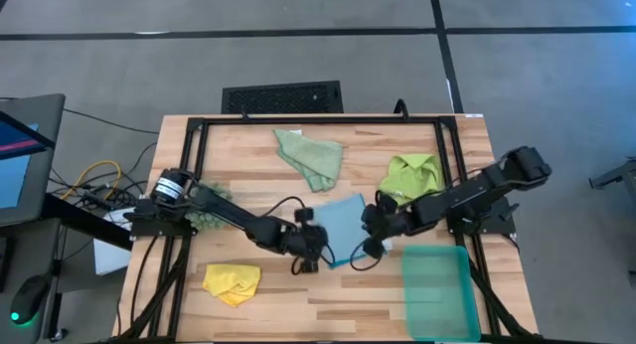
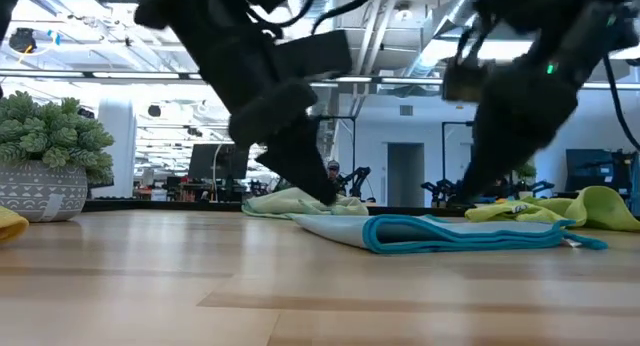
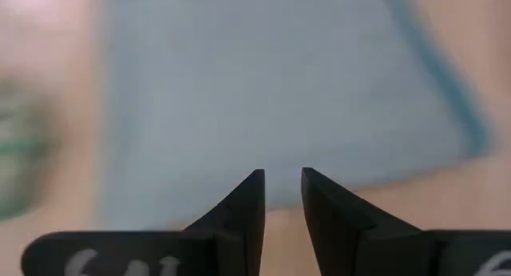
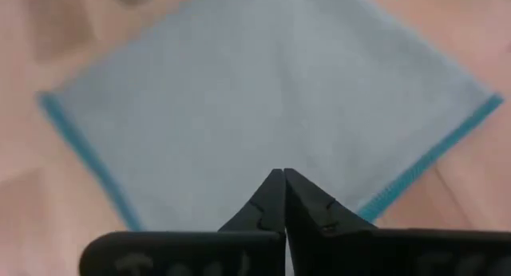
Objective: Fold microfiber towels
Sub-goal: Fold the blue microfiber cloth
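A light blue towel [image 1: 345, 217] lies flat at the table's middle. In the low view its teal-edged layers [image 2: 470, 233] lie one on another. My left gripper [image 3: 282, 174] hovers at the towel's near left edge, its fingers a little apart with nothing between them. My right gripper [image 4: 281, 172] is shut, its tips over the towel's right corner. A pale sage green towel [image 1: 310, 157] and a lime green towel [image 1: 412, 175] lie crumpled toward the far edge. A yellow towel [image 1: 232, 281] lies crumpled at the near left. My left gripper stands slanting down over the light blue towel's edge [image 3: 239, 198]; whether its fingertips touch the cloth I cannot tell. My right gripper points slanting down at the towel near its corner [image 4: 335, 198]; whether its shut tips rest on the cloth I cannot tell.
A teal plastic tray [image 1: 437, 289] sits at the near right corner. A dark green fuzzy clump [image 1: 211, 197] lies by the left arm's base; in the low view it shows as a potted plant [image 2: 45, 156] at the left. A black frame [image 1: 318, 120] borders the table's far and side edges.
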Robot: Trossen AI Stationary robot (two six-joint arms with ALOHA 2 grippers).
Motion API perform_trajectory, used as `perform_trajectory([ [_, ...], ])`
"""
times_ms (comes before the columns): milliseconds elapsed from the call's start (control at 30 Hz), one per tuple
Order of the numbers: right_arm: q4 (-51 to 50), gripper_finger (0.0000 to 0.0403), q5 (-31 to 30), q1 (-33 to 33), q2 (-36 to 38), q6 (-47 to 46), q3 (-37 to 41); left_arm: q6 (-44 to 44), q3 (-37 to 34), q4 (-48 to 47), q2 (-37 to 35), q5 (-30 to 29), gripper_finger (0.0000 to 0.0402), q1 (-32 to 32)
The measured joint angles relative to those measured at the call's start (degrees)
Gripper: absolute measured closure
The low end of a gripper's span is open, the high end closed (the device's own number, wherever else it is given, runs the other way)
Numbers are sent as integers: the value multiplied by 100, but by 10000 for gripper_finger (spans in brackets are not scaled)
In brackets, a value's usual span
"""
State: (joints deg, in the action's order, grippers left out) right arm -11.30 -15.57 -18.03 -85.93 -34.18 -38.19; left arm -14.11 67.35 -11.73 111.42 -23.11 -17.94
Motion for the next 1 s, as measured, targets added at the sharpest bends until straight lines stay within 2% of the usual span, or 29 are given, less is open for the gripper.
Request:
perform_trajectory([
  [100, -5, 386, 109, 139, -235, -162, 99, 442, 0, 721, 284, 927, 324, -2],
  [233, -168, 383, 472, 309, -324, -448, 113, 745, 28, 1023, 565, 2080, 324, 12],
  [433, -294, 380, 1127, 352, -201, -633, 125, 696, 11, 579, 368, 2283, 324, -32],
  [600, -302, 386, 1064, 211, 178, -486, 125, 695, 163, 306, 48, 2277, 324, -190],
  [667, -251, 385, 838, 141, 321, -380, 128, 704, 192, 145, -71, 2078, 324, -267],
  [733, -263, 380, 398, 68, 445, -283, 124, 672, 181, -39, -110, 1607, 324, -327],
  [867, -246, 359, -624, 71, 502, -193, 138, 163, 186, -77, -203, -134, 324, -380],
  [933, -110, 344, -731, 192, 505, -59, 233, -117, 188, -210, -211, -739, 324, -307],
  [1000, 202, 326, -720, 390, 505, 78, 400, -404, 177, -374, -214, -832, 322, -200],
])
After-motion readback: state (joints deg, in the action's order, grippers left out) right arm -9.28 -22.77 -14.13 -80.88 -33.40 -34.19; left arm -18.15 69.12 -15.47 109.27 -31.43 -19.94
